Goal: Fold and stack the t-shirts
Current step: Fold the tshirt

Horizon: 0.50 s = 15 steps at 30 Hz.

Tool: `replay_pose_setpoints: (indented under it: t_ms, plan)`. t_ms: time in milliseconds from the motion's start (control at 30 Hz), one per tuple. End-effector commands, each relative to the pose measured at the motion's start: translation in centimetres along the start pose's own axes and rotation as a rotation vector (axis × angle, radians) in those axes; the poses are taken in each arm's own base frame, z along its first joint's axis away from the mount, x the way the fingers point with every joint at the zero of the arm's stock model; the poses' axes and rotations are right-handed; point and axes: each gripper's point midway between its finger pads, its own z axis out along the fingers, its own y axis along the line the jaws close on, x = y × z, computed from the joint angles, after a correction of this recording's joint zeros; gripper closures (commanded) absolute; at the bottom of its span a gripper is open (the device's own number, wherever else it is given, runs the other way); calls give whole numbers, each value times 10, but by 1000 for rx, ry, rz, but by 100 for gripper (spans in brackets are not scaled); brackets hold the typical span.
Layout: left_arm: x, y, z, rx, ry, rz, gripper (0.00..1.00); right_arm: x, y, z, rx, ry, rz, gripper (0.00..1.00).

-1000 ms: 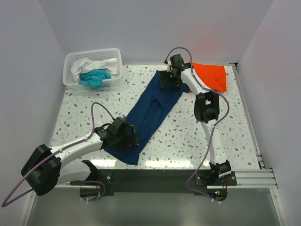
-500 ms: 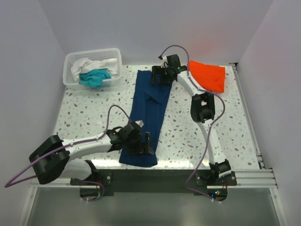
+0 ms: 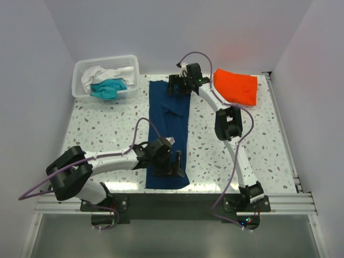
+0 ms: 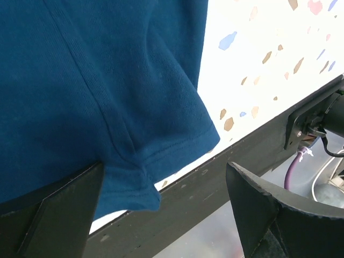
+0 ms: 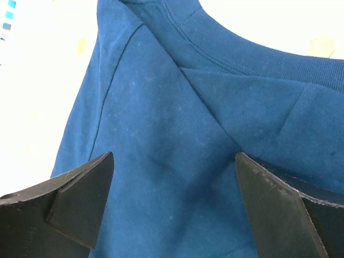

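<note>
The navy t-shirt (image 3: 167, 123) lies on the table as a long narrow strip running from the far edge to the near edge. My left gripper (image 3: 171, 165) is over its near end with jaws open; the left wrist view shows the hem corner (image 4: 129, 183) lying by the table's front edge between my spread fingers (image 4: 164, 174). My right gripper (image 3: 180, 86) is over the far end, jaws open above the collar (image 5: 215, 51), holding nothing (image 5: 173, 161). The folded orange t-shirt (image 3: 237, 87) lies at the far right. The teal (image 3: 109, 88) and white (image 3: 97, 74) shirts lie in the basket.
The white slatted basket (image 3: 131, 67) stands at the far left corner. The speckled table (image 3: 97, 129) ends at a dark front rail (image 4: 242, 156), right beside the shirt's near hem. A white frame rail (image 3: 282, 123) runs along the right side.
The navy shirt has swung from a diagonal to nearly straight, front to back. My left gripper moved right along the near edge; my right gripper moved left along the far edge.
</note>
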Motion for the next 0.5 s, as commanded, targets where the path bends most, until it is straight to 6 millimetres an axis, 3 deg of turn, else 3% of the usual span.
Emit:
replay_pose_setpoints:
  t_ms: [0,100,167,233,300,333,367,400,433,467]
  plan:
    - [-5,-12,-8,-1,-11,49,0,14,-4,-9,43,73,-10,1]
    - [-14,-15,-21,-16,-57,64,0,-8,15,-34,32,56,-51,1]
    - [-20,-14,-32,-35,-102,70,0,-32,35,-64,17,19,-81,1]
    - [-23,-9,-43,-70,-126,63,0,-44,47,-85,13,8,-97,1]
    - [-29,-2,-55,-106,-182,52,0,-52,59,-118,38,8,-104,1]
    - [-31,13,-60,-172,-211,27,0,-36,56,-124,67,58,-86,1]
    - [-29,20,-65,-191,-227,11,0,-50,69,-153,79,19,-102,1]
    - [-27,29,-68,-220,-233,-5,0,-46,71,-163,103,23,-100,1]
    - [-22,42,-71,-267,-229,-42,0,-16,62,-163,163,89,-86,1]
    - [-20,55,-75,-303,-243,-59,0,-25,77,-194,179,47,-102,1]
